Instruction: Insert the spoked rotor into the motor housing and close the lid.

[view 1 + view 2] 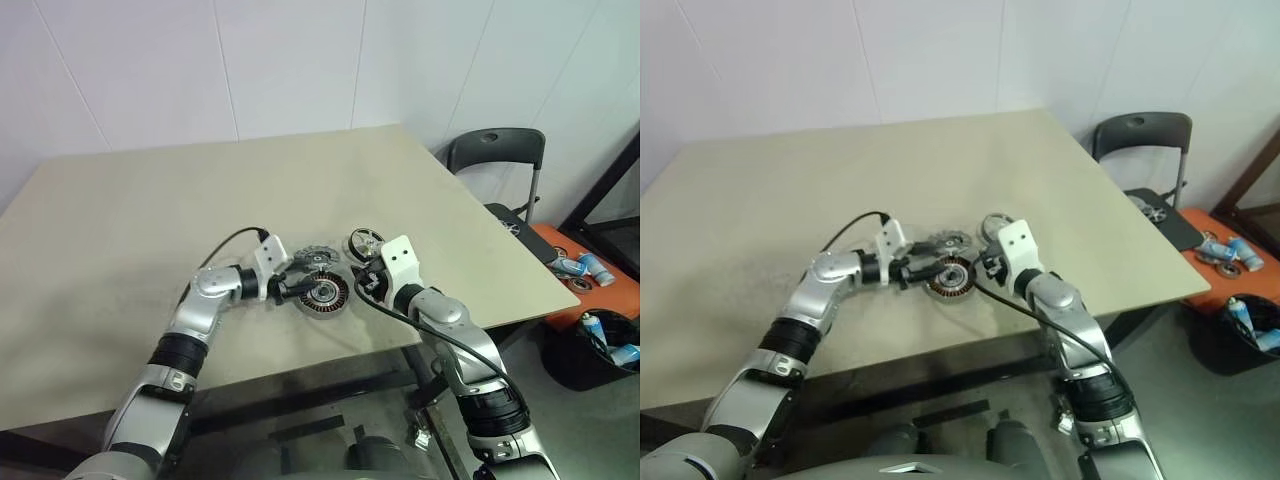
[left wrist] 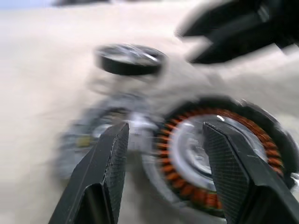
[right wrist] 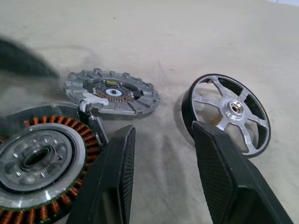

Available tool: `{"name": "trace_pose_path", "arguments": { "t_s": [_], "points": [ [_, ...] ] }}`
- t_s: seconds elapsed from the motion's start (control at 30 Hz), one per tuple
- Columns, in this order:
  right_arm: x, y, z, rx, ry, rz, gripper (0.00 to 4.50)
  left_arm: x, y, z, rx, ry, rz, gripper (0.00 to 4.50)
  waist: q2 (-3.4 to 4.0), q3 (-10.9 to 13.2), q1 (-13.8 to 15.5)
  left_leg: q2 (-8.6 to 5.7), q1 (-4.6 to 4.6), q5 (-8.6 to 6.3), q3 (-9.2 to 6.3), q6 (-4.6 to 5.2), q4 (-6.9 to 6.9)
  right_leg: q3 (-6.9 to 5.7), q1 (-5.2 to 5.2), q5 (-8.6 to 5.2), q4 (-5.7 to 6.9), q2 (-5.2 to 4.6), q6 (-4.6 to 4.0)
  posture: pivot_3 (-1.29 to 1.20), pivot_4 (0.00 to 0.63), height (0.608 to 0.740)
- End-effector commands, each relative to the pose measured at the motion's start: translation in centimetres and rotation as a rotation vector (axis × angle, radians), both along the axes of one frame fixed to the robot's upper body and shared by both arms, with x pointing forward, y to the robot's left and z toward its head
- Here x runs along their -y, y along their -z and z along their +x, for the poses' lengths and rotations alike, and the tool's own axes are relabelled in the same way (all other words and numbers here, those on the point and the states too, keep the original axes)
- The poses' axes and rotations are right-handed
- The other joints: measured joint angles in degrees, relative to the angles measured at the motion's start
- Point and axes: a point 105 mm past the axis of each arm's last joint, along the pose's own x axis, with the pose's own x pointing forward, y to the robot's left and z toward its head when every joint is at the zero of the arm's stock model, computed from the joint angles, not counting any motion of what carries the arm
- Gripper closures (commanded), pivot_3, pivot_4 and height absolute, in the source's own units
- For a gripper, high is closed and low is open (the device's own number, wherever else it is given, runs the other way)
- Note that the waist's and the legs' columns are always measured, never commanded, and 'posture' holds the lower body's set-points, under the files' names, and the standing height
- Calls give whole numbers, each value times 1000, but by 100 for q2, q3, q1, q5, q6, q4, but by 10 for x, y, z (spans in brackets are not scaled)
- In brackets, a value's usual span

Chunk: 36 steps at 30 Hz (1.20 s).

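The motor housing (image 1: pixel 323 293), with coppery windings around a silver centre, lies flat on the table near the front edge. Just behind it lies the lid (image 1: pixel 315 258), a dull grey notched disc. The spoked rotor (image 1: pixel 365 241) rests on the table to the right of the lid, shiny with a dark rim. My left gripper (image 2: pixel 166 128) is open at the left edge of the housing (image 2: pixel 205 158), and holds nothing. My right gripper (image 3: pixel 163 130) is open a little right of the housing (image 3: pixel 39 158), with the lid (image 3: pixel 112 92) and rotor (image 3: pixel 229 112) beyond its fingertips.
The beige table (image 1: pixel 150 220) ends close in front of the parts and at the right. A dark chair (image 1: pixel 497 150) stands past the right corner. An orange box with cans (image 1: pixel 580 265) and a black bin (image 1: pixel 600 345) sit on the floor at right.
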Motion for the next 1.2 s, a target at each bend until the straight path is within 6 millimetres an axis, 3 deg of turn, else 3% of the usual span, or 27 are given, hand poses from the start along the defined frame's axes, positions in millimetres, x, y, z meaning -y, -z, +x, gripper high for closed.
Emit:
{"name": "trace_pose_path", "arguments": {
  "t_s": [0.03, 0.23, 0.33, 0.5, 0.77, 0.93, 1.2],
  "points": [
    [-4, -24, 1, 75, -30, 52, 2852, -19, -44, 11, 34, -92, -166, 1799, 0, 0, 1, 0, 0, 0, 0, 0, 0, 0, 0, 0, 0, 0, 0, 0, 0, 740],
    [-27, -30, -8, 56, -197, 110, 4461, -54, -67, 15, -36, -233, -351, 1799, 0, 0, -8, 1, 1, 0, -1, 0, 0, -1, 0, 1, 1, 1, 2, 0, 0, 740],
    [-35, -24, -14, 31, -287, 85, 4461, -60, -70, 11, -83, -260, -416, 1799, 0, 0, -9, 1, 1, 0, -1, 0, 0, 0, 1, 2, 1, 0, 3, 0, 0, 740],
    [-27, -23, -3, 25, -302, 66, 4461, -61, -61, 4, -201, -303, -444, 1799, -1, 0, 1, -1, 2, 0, -1, -1, 3, -1, 3, 3, 2, -2, 4, 0, 0, 740],
    [-43, -18, 4, 25, -367, 11, 4461, -41, -49, -37, -377, -123, -413, 1799, 0, 1, -25, 0, 2, 0, 0, -1, -2, 2, -2, 3, 2, 0, 3, 0, 0, 740],
    [-52, 14, 2, -65, -401, -54, 4461, -44, -38, -36, -374, -148, -371, 1799, 0, 0, -9, 0, 13, 1, 0, -3, -1, 2, 8, 1, 5, 1, -1, 0, 0, 740],
    [-42, 26, 5, -113, -418, -103, 4461, -48, -29, -34, -364, -173, -338, 1799, -1, 0, -18, -2, 13, 1, 2, -3, 0, 5, 7, 1, 3, -2, -1, 0, 0, 740]
  ]
}}
